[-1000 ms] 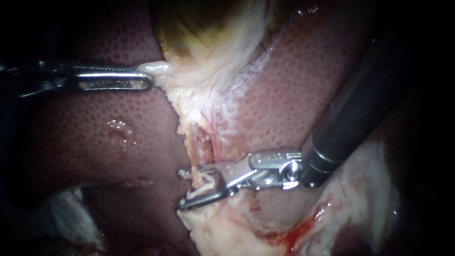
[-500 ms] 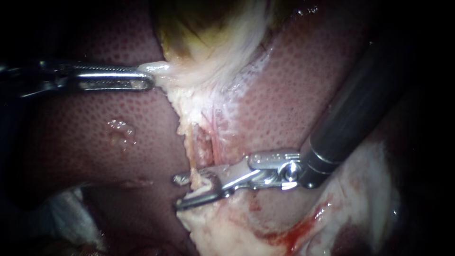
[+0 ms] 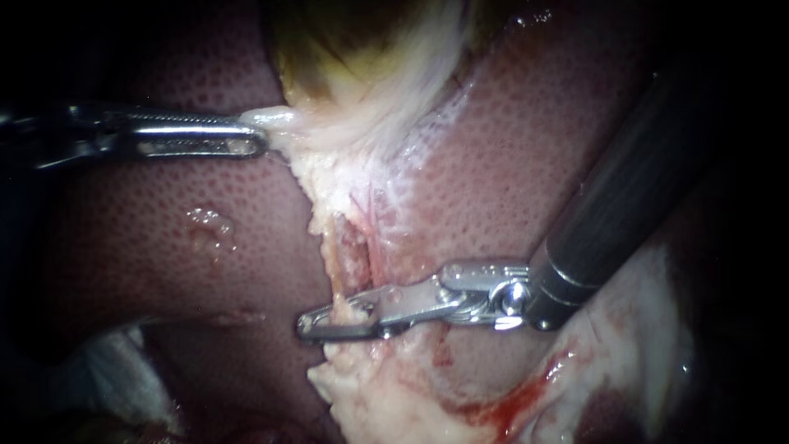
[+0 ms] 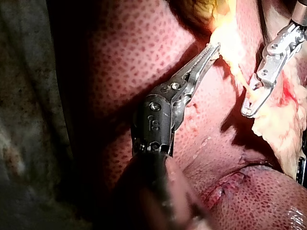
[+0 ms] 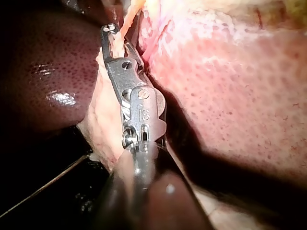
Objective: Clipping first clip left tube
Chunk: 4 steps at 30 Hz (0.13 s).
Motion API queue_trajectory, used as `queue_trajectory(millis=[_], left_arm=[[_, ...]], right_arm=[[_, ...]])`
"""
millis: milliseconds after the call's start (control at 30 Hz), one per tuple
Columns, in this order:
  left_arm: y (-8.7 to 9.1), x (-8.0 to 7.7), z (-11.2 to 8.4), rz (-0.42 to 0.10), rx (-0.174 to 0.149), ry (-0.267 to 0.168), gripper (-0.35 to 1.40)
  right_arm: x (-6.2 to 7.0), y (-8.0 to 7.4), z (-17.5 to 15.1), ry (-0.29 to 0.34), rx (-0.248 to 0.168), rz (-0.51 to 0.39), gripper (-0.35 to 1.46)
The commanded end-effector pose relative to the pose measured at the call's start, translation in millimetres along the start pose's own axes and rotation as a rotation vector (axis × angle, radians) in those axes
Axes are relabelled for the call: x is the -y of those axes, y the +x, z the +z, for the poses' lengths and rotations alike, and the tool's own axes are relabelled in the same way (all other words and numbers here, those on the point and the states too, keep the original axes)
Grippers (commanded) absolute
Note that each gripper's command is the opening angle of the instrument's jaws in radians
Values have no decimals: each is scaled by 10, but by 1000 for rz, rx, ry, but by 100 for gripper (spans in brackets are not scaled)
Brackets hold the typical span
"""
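Alignment of jaws to tube governs the coming move. In the endoscope view the right instrument [image 3: 308,325] enters from 2 o'clock, and its jaws point toward 9 o'clock just below the centre of the field. The left tube [image 3: 331,267] is a pale strand whose long axis runs from 12 o'clock to 6 o'clock, descending from below the gallbladder [image 3: 345,41] with the liver [image 3: 164,222] at its 9 o'clock side. It passes between the right instrument's jaws near their tips, so jaws and tube cross at close to a right angle. Both jaws bear on the tube from opposite sides with only a thin slot between them, so they are clamped on the left tube. No clip can be made out inside the jaws. In the right wrist view the right instrument [image 5: 110,31] shows the tube [image 5: 128,17] emerging from between its jaws, short of the tips. The left instrument [image 3: 261,141] enters from 9 o'clock with its jaws closed on pale tissue [image 3: 283,123] at the gallbladder's neck, well apart from the crossing and at 11 o'clock from it. The right instrument is therefore the nearer one and the one doing the work. Judged from this position, release calls for opening the jaws and retreating along the shaft line toward 2 o'clock, with no slide along the tube's axis. A pink strand [image 3: 371,247] lies just beside the tube at its 3 o'clock side, and it could be caught if the jaws advance further.
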Motion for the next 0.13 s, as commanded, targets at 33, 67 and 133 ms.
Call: queue_trajectory(millis=[33,67,133], left_arm=[[0,0,0,0,0,0,-35],[0,0,0,0,0,0,-35],[0,0,0,0,0,0,-35]], right_arm=[[-1,-1,0,0,0,0,-35],[-1,-1,-1,0,0,0,-35],[-2,-2,-1,1,0,5,-35]])
